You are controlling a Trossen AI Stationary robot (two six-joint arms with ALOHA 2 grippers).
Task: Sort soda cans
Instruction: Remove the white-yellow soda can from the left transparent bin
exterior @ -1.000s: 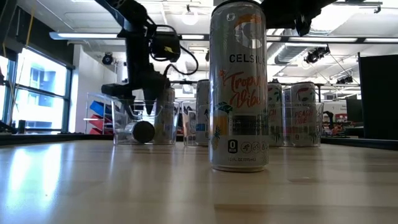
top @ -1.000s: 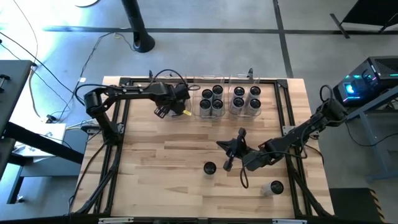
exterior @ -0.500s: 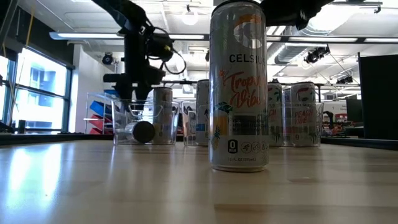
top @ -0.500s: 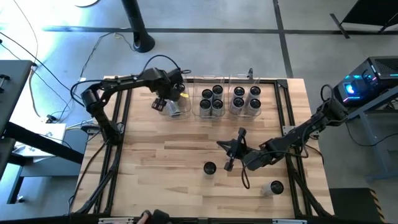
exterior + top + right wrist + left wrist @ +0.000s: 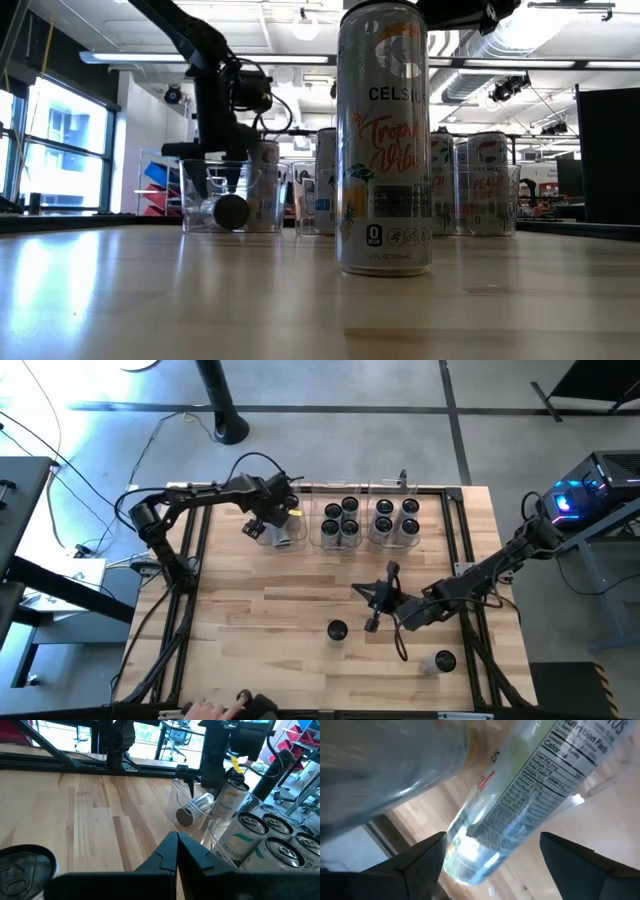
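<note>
Left pincer [image 5: 262, 525], jaws spread, over clear plastic bin [image 5: 283, 536] upper left w/ a tipped silver can [image 5: 287, 541] inside: pick-up step; right pincer [image 5: 372, 622], shut, mid-frame, should next take the dark-topped can [image 5: 337, 630].

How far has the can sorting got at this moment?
Done: the middle bin and right bin each hold four cans. In hand: the left gripper, jaws open, is over the left bin, where one can lies on its side. Left: two cans on the table near the shut right gripper.

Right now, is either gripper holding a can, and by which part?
No. The left gripper is open above the leftmost bin, clear of the cans in it. The right gripper is shut on nothing, beside a standing can.
</note>
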